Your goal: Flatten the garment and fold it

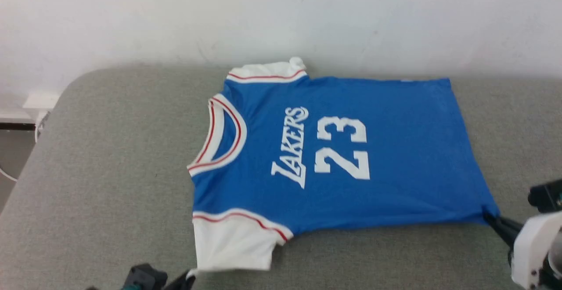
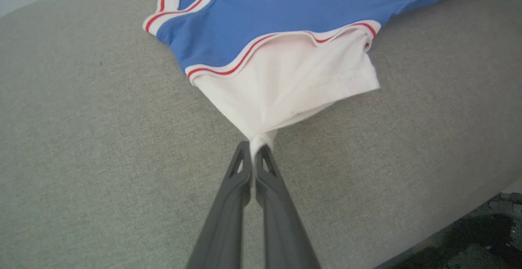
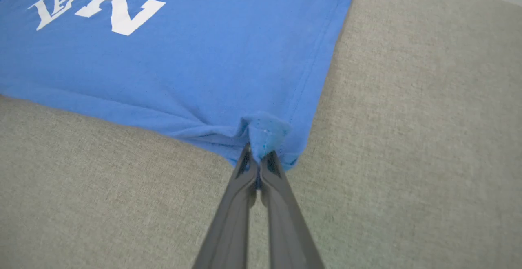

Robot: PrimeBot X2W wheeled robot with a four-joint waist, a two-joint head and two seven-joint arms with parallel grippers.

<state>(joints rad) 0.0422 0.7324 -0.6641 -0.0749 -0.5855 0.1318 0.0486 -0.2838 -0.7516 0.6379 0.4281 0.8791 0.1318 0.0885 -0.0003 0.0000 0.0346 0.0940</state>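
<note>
The garment point(image 1: 351, 158) is a bright blue jersey T-shirt with white sleeves, red trim, white lettering and the number 23. It lies spread flat on the grey cushion, neck to the left and hem to the right. My left gripper point(image 2: 255, 148) is shut on the edge of the near white sleeve point(image 2: 293, 81), bunching the cloth; the same gripper point(image 1: 189, 277) sits at the bottom left in the head view. My right gripper point(image 3: 258, 158) is shut on the near hem corner point(image 3: 265, 132) of the garment, seen at the lower right point(image 1: 491, 216) in the head view.
The grey fabric cushion point(image 1: 109, 158) carries the garment, with bare cloth around it. A white wall point(image 1: 281, 13) runs behind. The cushion's left edge drops to a floor with a white skirting block point(image 1: 39, 101). Dark floor point(image 2: 481, 240) lies past the near edge.
</note>
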